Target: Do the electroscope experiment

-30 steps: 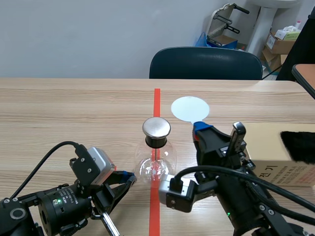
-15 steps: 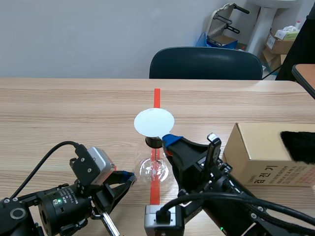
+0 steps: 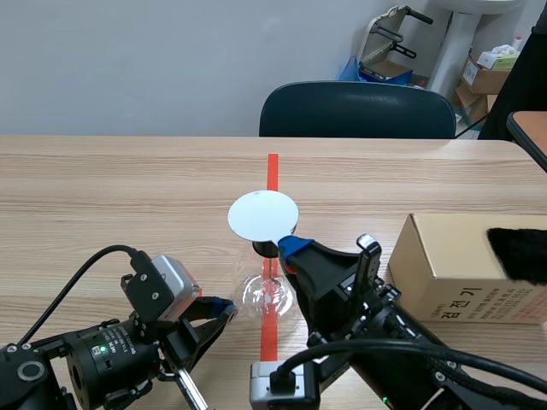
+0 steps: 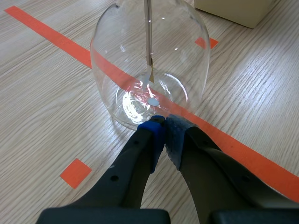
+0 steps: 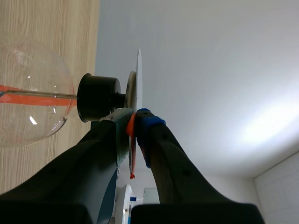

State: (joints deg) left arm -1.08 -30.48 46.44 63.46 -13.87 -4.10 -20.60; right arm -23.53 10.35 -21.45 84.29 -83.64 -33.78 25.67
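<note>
**Glass electroscope with the disc hanging level over its cap**

Nearest the robot, the left gripper (image 4: 164, 128) is lying low on the table with its fingers pressed together on nothing, tips sitting right at the foot of the electroscope (image 4: 149, 60). The right gripper (image 5: 133, 119) is pinching the thin orange handle (image 5: 132, 140) of the white disc (image 3: 263, 215) and is holding it over the flask's top. The electroscope is standing upright on the red tape line (image 3: 272, 171), its rod running straight up through the black stopper (image 5: 98, 98) to the metal cap (image 5: 131, 91). The disc is lying flat across that axis, face to face with the cap and just beyond it; whether they are touching, I cannot tell. The right arm is sitting much nearer the cap, so any closing move is probably falling to it, going down along the rod's line.

Counting: one electroscope, one disc, one cardboard box (image 3: 453, 265) to the right carrying one black furry cloth (image 3: 520, 254), and one chair (image 3: 357, 111) farthest off.
</note>
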